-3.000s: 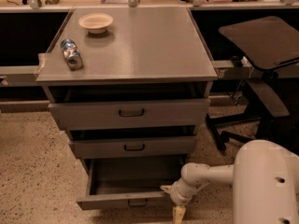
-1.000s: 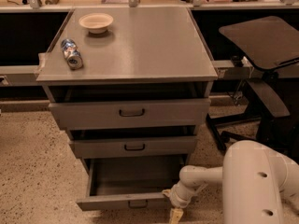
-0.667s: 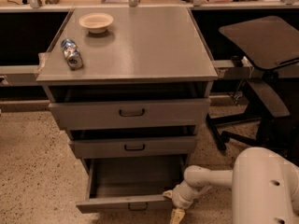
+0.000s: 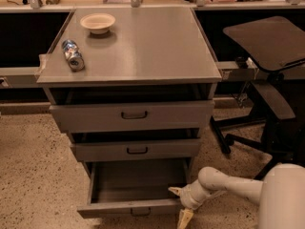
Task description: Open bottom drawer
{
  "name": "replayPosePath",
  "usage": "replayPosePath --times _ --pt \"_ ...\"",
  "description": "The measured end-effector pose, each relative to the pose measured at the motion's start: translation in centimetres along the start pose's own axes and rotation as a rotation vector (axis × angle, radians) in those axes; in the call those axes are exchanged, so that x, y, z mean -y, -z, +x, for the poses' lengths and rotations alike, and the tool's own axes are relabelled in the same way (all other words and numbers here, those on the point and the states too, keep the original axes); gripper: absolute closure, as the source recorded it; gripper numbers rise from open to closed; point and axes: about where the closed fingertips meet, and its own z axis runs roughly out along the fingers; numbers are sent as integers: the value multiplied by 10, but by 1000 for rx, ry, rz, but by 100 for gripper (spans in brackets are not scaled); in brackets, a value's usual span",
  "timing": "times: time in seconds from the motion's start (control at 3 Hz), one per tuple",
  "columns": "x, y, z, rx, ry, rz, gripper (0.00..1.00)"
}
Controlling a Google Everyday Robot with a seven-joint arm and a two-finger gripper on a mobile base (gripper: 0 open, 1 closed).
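Bottom drawer [image 4: 128,207]: lowest of 3, already pulled well out, interior exposed. Gripper [image 4: 180,204] at right end of drawer front, released. Fingers [image 4: 185,218] spread, seemingly 1 inside front panel, 1 outside. Handle [image 4: 140,212] not held. Judgement: pull straight back along runners. Sideways load from corner could rack drawer. Little travel likely left, so ease off near end stop.

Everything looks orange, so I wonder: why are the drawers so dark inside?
Camera view: warm light comes from above, so the cabinet top is bright and shades the gaps under it; the pulled-out bottom drawer is dim inside; the gripper sits by its right front corner, lit.
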Motion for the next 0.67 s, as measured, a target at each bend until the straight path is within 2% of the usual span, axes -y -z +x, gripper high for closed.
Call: replayPosePath --times 0.33,0.67 --pt "7 47 -28 109 93 127 0" --pt "4 61 -26 134 146 185 0"
